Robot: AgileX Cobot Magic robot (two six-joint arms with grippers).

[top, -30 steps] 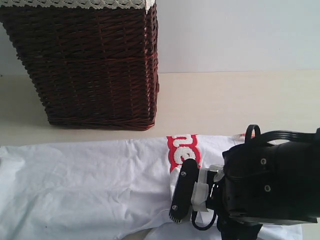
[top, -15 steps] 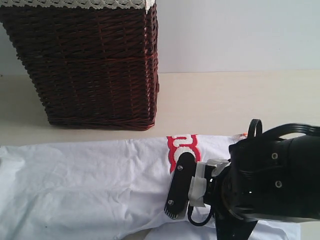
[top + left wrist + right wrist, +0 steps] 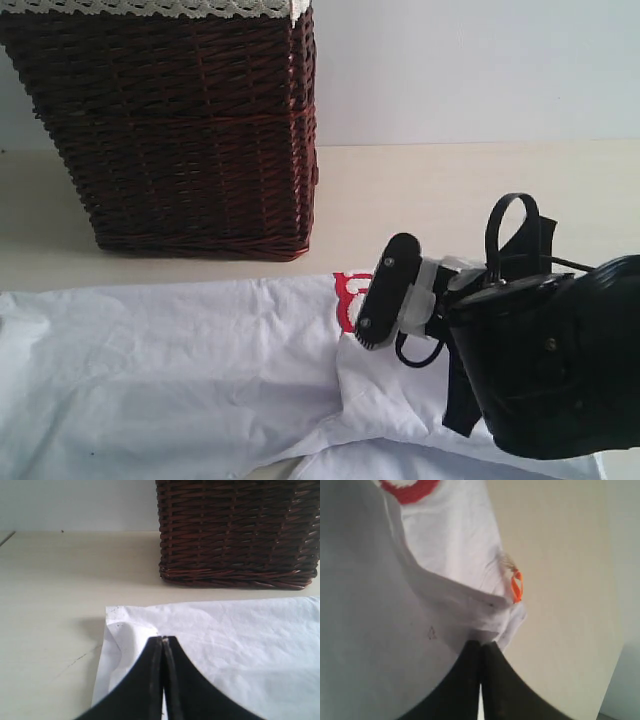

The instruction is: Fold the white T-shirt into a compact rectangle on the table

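under the right pincer, the white t-shirt hangs pinched.

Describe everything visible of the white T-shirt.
The white T-shirt is soft, wrinkled cotton-like cloth spread lengthwise on the table before the wicker basket, with red-outlined lettering and an orange neck tag. The right end effector pinches its raised neck end; the left end effector is shut on nothing.

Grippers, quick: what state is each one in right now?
Left gripper: closed, holding nothing.
Right gripper: closed on the white T-shirt's edge near the orange tag, fabric pulled up.
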